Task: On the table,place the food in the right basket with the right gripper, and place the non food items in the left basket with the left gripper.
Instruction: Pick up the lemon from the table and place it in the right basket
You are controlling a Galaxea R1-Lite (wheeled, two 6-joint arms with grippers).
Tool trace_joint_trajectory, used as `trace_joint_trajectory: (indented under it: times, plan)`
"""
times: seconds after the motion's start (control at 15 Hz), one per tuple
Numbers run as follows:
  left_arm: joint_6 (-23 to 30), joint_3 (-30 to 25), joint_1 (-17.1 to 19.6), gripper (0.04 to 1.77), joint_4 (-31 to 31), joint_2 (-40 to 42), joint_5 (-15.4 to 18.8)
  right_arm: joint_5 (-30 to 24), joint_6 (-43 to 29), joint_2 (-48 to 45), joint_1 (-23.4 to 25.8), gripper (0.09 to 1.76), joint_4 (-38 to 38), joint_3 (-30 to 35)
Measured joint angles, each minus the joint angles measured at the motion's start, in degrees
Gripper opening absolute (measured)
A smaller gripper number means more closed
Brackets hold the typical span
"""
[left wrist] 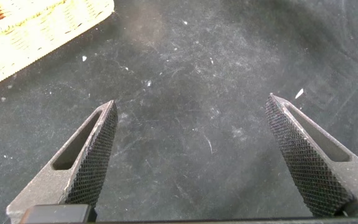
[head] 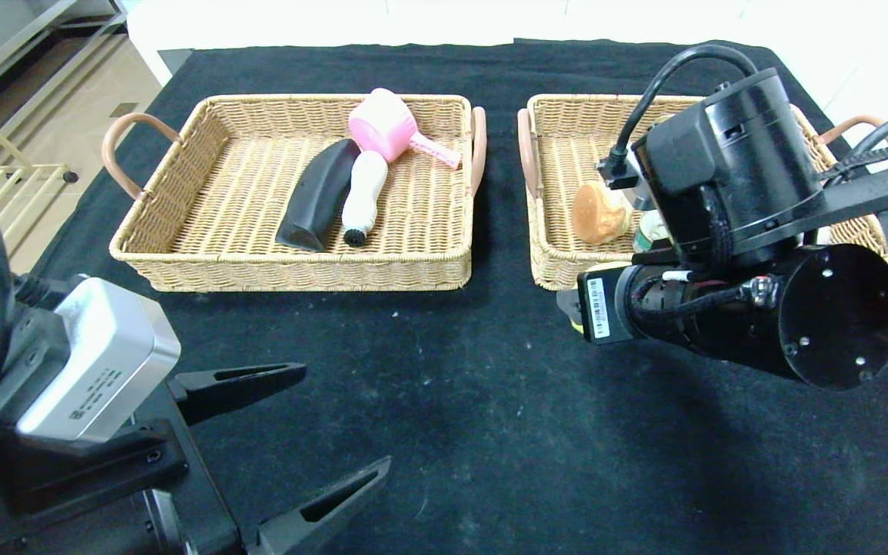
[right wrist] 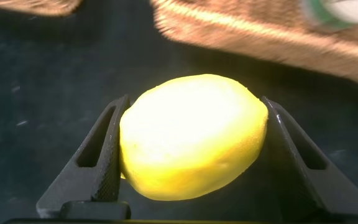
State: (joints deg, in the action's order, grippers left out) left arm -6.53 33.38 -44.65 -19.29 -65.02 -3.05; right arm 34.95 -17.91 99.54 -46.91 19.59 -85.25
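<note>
Only the right wrist view shows the lemon (right wrist: pixel 191 134), pinched in the right tool (right wrist: pixel 191 155) just short of the right basket (head: pixel 544 262); overhead, the arm hides it. The left tool (left wrist: pixel 191 155) hangs spread above bare worktop (left wrist: pixel 197 74).

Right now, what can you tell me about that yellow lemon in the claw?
The bright yellow, oval lemon has a smooth, slightly glossy skin and looks whole, with no cuts showing. It lies sideways between the two black textured fingers of the right claw, which press on its two ends. It sits just in front of the near wall of the right tan wicker basket, still outside it, over the black cloth table. From the head view the arm hides nearly all of it.
</note>
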Motion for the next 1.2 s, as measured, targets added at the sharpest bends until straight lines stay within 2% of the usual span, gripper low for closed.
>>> trace_joint_trajectory:
  times: [0.33,0.47,0.87,1.2]
  plan:
    - [-0.6,0.0,0.0,1.72,0.0,0.0,-0.3,-0.6,6.4,-2.1,5.7,1.36,-0.6,0.0]
    - [-0.6,0.0,0.0,1.72,0.0,0.0,-0.3,-3.2,8.3,-2.6,8.6,1.36,-1.4,-0.2]
    - [-0.8,0.0,0.0,1.72,0.0,0.1,-0.3,-4.1,14.6,-2.4,15.5,1.36,-7.4,-2.0]
    - [-0.8,0.0,0.0,1.72,0.0,0.1,-0.3,-6.6,15.8,-0.4,20.7,1.35,-13.1,-3.6]
